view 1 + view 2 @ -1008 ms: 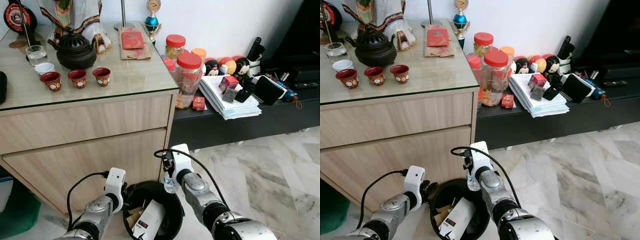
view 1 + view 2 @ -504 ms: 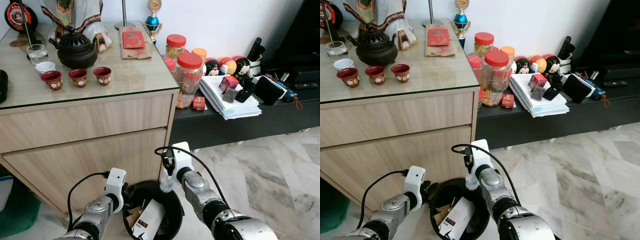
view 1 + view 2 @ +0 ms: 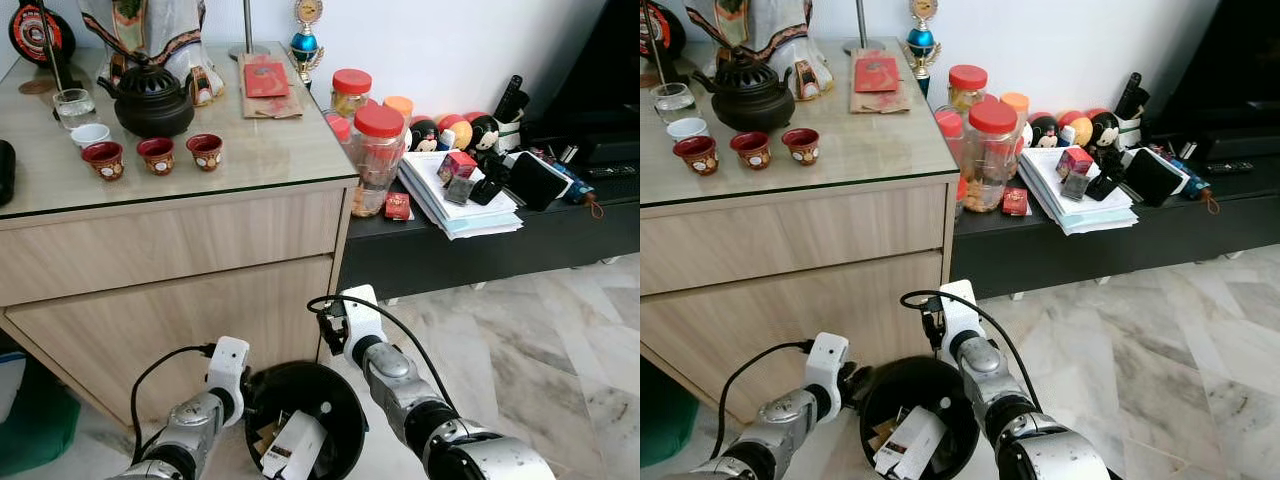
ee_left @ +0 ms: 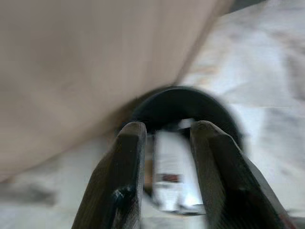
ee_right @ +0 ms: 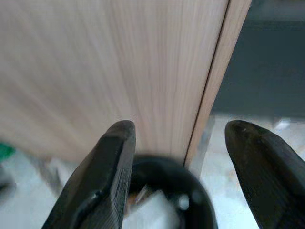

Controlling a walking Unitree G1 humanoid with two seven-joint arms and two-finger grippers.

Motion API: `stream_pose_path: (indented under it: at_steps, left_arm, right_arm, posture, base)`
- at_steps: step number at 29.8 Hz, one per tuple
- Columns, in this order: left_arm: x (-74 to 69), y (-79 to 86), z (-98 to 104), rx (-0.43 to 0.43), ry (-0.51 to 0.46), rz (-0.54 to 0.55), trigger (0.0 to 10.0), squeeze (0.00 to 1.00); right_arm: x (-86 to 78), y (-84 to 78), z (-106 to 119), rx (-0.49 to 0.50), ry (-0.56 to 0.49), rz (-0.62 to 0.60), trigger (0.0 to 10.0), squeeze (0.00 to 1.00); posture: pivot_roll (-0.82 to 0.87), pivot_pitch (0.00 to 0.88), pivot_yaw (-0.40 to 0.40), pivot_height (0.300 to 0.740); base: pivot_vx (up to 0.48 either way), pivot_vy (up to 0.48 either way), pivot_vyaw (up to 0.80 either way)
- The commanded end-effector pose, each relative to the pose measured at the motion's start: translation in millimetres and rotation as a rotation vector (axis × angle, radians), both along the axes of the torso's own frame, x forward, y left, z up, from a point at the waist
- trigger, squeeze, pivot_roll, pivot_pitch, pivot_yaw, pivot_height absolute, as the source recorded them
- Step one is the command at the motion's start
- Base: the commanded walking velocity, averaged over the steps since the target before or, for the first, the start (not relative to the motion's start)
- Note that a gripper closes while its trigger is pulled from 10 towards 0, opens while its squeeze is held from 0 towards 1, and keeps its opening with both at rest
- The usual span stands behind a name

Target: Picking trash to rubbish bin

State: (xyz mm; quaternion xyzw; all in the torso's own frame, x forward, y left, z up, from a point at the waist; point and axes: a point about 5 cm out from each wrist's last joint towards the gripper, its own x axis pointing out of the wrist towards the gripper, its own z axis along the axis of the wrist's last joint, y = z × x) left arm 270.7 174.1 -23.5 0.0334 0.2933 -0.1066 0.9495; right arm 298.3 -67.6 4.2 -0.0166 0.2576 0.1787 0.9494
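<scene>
The bin [image 3: 303, 418] sits on the floor directly below the right pincer [image 5: 183, 179], whose fingers gape wide and empty; the left pincer [image 4: 164, 171], slightly parted, points at it from beside.

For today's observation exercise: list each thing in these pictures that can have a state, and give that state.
right gripper: open, empty, above the bin.
left gripper: fingers slightly apart, holding nothing, beside the bin.
black bin: upright, holding a white box and other trash.
large jar: red lid on.
</scene>
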Motion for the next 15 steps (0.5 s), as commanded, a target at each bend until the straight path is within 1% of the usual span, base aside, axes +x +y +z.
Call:
stream_pose_path:
  at_steps: [1,2,4,5,6,9,12,15]
  left_arm:
    - [-7.6,10.5,-6.4,0.079,0.031,0.035,10.0,0.0]
    - [-13.5,20.7,-10.3,0.094,0.052,0.105,10.0,0.0]
    - [-20.1,30.4,-14.3,0.125,0.075,0.161,10.0,0.0]
    - [-28.3,38.4,-18.8,0.147,0.094,0.203,10.0,0.0]
    - [-33.4,42.6,-21.7,0.157,0.111,0.227,10.0,0.0]
    - [-42.7,49.3,-26.7,0.183,0.137,0.261,10.0,0.0]
    - [-54.7,54.2,-32.9,0.201,0.16,0.3,10.0,0.0]
    - [-61.8,55.7,-36.8,0.226,0.178,0.314,10.0,0.0]
  right_arm:
    - [-12.6,-7.1,-14.6,-0.028,0.066,0.003,10.0,0.0]
    - [-21.5,-18.9,-24.8,-0.054,0.099,-0.011,10.0,0.0]
    - [-29.3,-31.0,-33.2,-0.066,0.128,-0.045,10.0,0.0]
    - [-37.8,-45.4,-41.3,-0.075,0.158,-0.089,10.0,0.0]
    - [-42.4,-53.0,-45.4,-0.083,0.173,-0.112,10.0,0.0]
    - [-50.6,-65.6,-51.8,-0.097,0.196,-0.148,10.0,0.0]
    - [-62.4,-84.9,-59.8,-0.116,0.232,-0.216,10.0,0.0]
    - [-69.4,-95.3,-64.0,-0.122,0.254,-0.27,10.0,0.0]
  posture:
    - [0.14,0.055,-0.105,0.74]
    - [0.14,0.055,-0.105,0.74]
    - [0.14,0.055,-0.105,0.74]
    - [0.13,0.059,-0.102,0.74]
    - [0.12,0.059,-0.101,0.74]
    - [0.12,0.059,-0.1,0.74]
    - [0.11,0.057,-0.094,0.74]
    - [0.1,0.053,-0.085,0.74]
  base:
    - [0.0,0.0,0.0]
    - [0.0,0.0,0.0]
    - [0.0,0.0,0.0]
    - [0.0,0.0,0.0]
    - [0.0,0.0,0.0]
    - [0.0,0.0,0.0]
    - [0.0,0.0,0.0]
    - [0.0,0.0,0.0]
